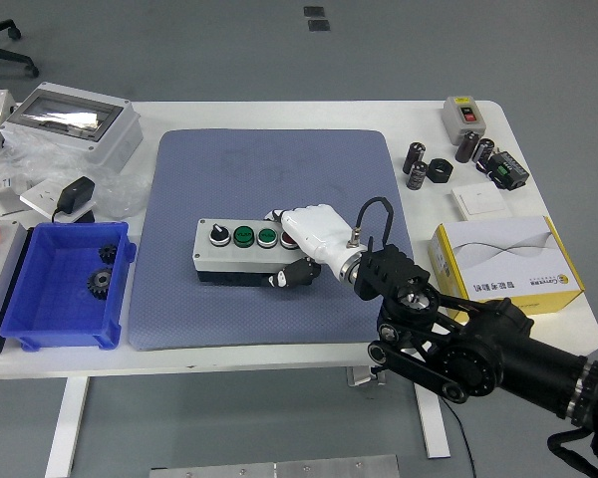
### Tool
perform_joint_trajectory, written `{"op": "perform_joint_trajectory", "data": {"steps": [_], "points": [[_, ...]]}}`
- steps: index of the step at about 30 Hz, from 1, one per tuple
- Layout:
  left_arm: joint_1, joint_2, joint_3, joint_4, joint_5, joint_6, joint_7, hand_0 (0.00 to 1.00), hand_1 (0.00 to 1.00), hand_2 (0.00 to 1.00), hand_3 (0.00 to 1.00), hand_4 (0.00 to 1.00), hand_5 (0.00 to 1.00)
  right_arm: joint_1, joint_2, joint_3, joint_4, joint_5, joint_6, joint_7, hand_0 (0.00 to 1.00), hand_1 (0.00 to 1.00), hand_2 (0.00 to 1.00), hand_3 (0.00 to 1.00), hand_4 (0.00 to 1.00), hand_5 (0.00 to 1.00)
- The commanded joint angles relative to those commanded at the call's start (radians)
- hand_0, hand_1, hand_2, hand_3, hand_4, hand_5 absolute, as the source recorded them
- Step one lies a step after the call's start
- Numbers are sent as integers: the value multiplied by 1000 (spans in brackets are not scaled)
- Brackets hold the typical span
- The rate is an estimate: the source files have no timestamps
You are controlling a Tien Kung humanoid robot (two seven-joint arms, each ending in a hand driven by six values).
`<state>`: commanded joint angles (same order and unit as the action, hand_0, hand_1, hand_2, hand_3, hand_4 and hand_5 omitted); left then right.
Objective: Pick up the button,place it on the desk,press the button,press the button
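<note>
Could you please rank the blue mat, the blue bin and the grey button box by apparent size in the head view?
1. blue mat
2. blue bin
3. grey button box, gripped at its right end by the right hand

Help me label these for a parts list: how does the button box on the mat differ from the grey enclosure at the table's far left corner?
The button box is a narrow bar with a knob and coloured buttons on top; the grey enclosure is bulkier, with a clear window lid. The button box lies on the blue mat, gripped by the right hand; the enclosure stands untouched. Both are grey.
</note>
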<state>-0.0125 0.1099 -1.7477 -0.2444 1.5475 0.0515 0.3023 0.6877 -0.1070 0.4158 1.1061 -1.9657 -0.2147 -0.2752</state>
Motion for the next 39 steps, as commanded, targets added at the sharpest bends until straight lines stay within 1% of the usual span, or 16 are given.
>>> {"op": "perform_joint_trajectory", "data": {"steps": [13,14,19,20,25,26,31,32,37,38,39], "points": [[-6,0,2,0,-3,0,0,621,552,515,617,536,210,4,-2,5,-6,7,9,6,134,216,241,258,2,2],[-6,0,2,0,-4,1,0,621,552,515,617,536,210,4,-2,5,-6,7,10,6,159,261,306,327,15,2],[-6,1,4,-1,-5,1,2,621,552,515,617,536,210,3,-3,12,-7,14,20,7,159,261,306,327,15,2],[-6,2,4,-1,-5,1,2,621,551,515,617,535,208,3,-3,13,-7,15,23,7,183,357,436,411,97,30],[-5,4,-1,0,3,-1,1,621,551,515,617,535,208,0,-3,20,-6,21,32,7,183,357,436,411,97,30],[-5,4,-2,0,4,-1,1,621,551,514,617,535,206,-1,-3,21,-6,23,34,6,286,483,536,500,256,169],[-4,4,-1,-1,4,-1,2,621,551,514,617,535,206,-4,-3,25,-5,37,48,4,286,483,536,500,256,169],[-4,5,-1,-1,4,-1,2,621,550,514,617,534,205,-5,-3,26,-5,40,51,4,540,591,577,545,275,170],[-3,5,-2,-1,4,-1,2,621,550,514,617,534,205,-9,-4,34,-3,49,65,2,540,591,577,545,275,170],[-3,4,-2,0,4,-1,1,620,550,514,616,534,205,-10,-4,36,-3,51,68,1,688,652,636,584,245,212],[-3,4,-2,0,5,-1,1,620,550,514,616,534,205,-11,-4,38,-2,54,71,0,688,652,636,584,245,212]]}}
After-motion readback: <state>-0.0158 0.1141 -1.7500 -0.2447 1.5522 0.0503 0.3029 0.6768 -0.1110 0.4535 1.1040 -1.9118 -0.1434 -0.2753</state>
